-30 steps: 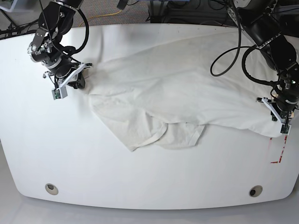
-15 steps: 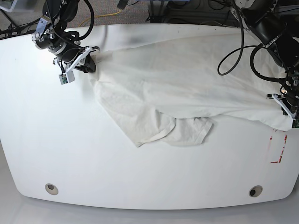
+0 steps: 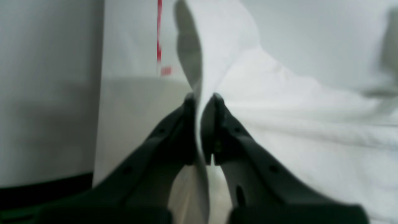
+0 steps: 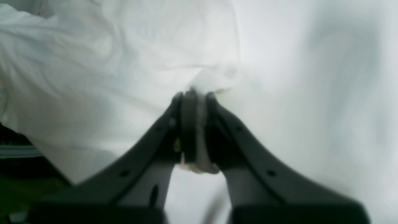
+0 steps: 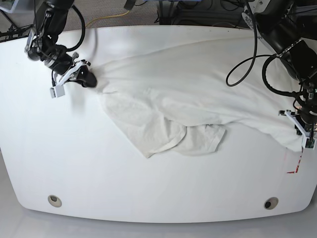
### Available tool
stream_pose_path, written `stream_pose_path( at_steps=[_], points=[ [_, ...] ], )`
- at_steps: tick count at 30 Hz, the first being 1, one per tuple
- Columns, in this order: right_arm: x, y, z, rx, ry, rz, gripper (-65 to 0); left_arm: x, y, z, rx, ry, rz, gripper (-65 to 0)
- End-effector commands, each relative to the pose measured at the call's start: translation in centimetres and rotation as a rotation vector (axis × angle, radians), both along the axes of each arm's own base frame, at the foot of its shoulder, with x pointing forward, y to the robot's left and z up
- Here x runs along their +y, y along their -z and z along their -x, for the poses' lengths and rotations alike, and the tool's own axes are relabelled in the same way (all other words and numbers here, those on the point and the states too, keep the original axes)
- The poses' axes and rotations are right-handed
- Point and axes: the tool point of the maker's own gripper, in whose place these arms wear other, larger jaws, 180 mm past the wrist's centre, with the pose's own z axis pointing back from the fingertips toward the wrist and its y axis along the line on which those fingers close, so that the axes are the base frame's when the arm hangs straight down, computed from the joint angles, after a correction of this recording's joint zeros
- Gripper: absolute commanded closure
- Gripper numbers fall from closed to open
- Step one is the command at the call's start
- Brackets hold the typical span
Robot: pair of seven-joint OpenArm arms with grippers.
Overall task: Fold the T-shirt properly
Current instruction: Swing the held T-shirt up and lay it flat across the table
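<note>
The off-white T-shirt (image 5: 198, 94) lies stretched across the white table (image 5: 148, 188), plain side up; its chest graphic is hidden. A sleeve (image 5: 208, 140) and a folded flap (image 5: 148, 134) lie toward the front. My left gripper (image 5: 301, 134) at the right edge is shut on a thin fold of the T-shirt (image 3: 217, 46); the left wrist view shows this gripper (image 3: 203, 99). My right gripper (image 5: 91, 79) at the left is shut on a bunched edge of the T-shirt (image 4: 124, 62); the right wrist view shows this gripper (image 4: 193, 95).
Red tape marks (image 5: 294, 161) sit on the table by the right edge, also seen in the left wrist view (image 3: 159, 31). Two round holes (image 5: 55, 201) (image 5: 270, 203) sit near the front edge. Black cables (image 5: 247, 59) hang over the back right.
My right gripper moved slightly down and left, drawing the shirt's left edge. My left gripper moved a little toward the front. The shirt is pulled flatter than one second ago.
</note>
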Motion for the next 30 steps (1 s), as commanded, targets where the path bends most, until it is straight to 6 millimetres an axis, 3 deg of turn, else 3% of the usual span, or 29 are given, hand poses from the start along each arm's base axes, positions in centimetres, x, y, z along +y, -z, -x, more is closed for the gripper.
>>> stream_pose_path(
  at_steps=[1,9,14,20,22,30],
  points=[
    [-1.8,-2.3,-2.5,-0.081,0.015,0.019,0.0,-1.1,-2.6,-1.4,-0.083,0.034,-0.015,-0.6],
    [-5.8,-6.6,-8.7,-0.184,0.051,0.050,0.0,-5.4,-7.7,-4.7,-0.209,0.116,-0.036,-0.6],
    [-6.8,-10.3,-12.2,-0.257,0.030,0.083,0.0,-5.7,-11.8,-5.7,-0.277,0.088,-0.044,-0.6],
    [-7.3,-16.2,-16.4,-0.374,0.016,0.106,0.0,-5.3,-17.2,-6.8,-0.372,0.059,-0.056,-0.6],
    [-7.7,-18.8,-17.9,-0.412,0.001,0.135,0.0,-4.9,-19.8,-6.8,-0.418,0.040,-0.072,-0.6],
    [-6.2,-29.2,-22.0,-0.590,-0.078,0.246,0.0,-3.2,-28.2,-6.3,-0.572,-0.015,-0.108,-0.7]
  ],
)
